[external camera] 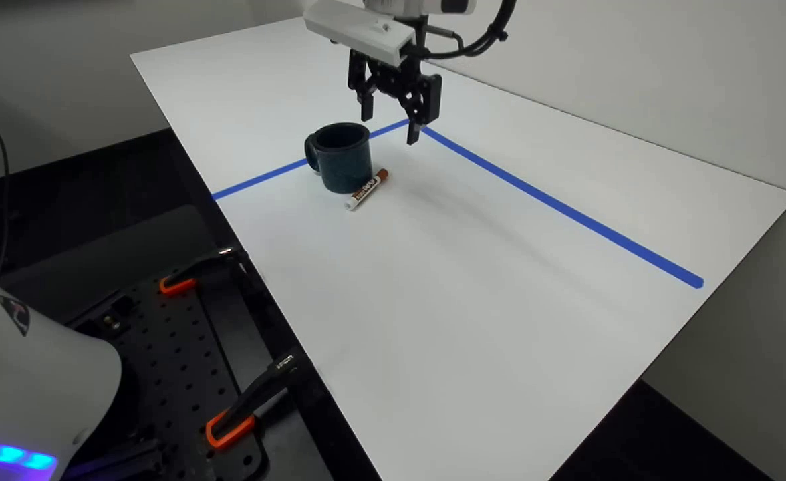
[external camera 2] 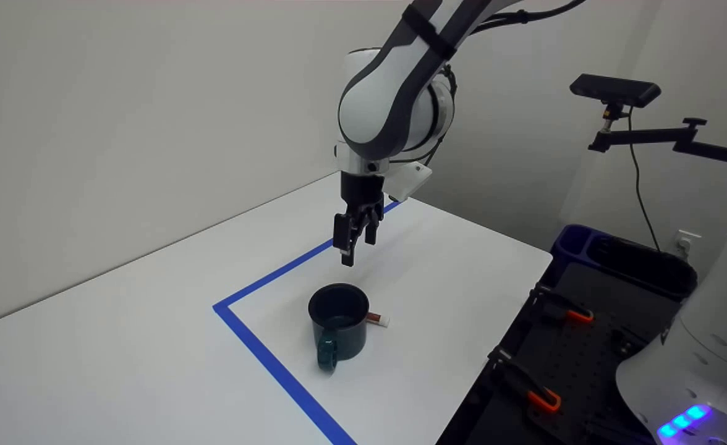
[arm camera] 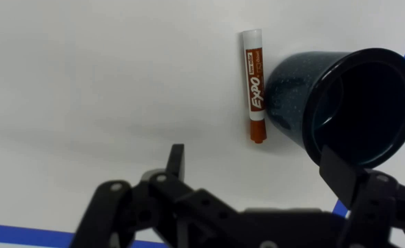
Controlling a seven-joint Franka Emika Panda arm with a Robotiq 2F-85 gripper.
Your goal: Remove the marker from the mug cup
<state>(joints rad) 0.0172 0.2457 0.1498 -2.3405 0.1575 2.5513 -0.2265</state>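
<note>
The brown and white marker lies flat on the white table, just beside the dark mug, which stands upright. The black pincer hangs in the air near the mug, spread wide.

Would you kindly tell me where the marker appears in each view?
In an exterior view: marker, above and left of centre.
In an exterior view: marker, lower middle, partly behind the mug.
Wrist view: marker, right of centre, mostly upper half.
Shared landmark: the mug.
</note>
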